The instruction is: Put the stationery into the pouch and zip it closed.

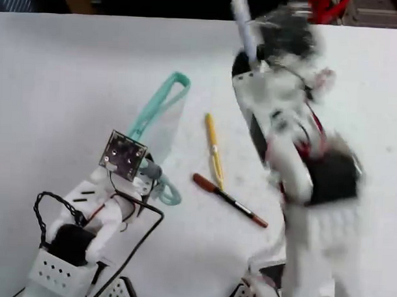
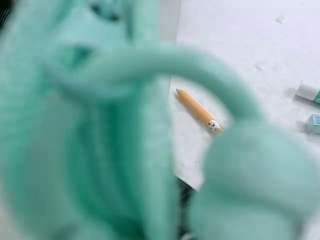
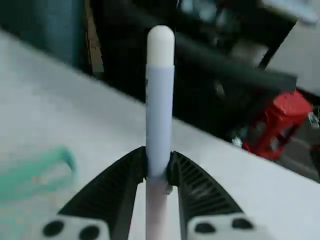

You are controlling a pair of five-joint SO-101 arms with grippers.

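The pouch is clear with a mint-green zipper rim and lies left of centre. My left gripper is shut on its near end, and the rim looms very close in the left wrist view. Raised over the table's far side, my right gripper is shut on a lavender pen with a white cap, seen as the pen in the high view. A yellow pencil and a red-brown pen lie on the table between the arms. The pencil lies beside the pouch.
A white-and-green item and a pale blue eraser lie further out on the table. The white table has open room on the left and far side. A red object stands behind the table.
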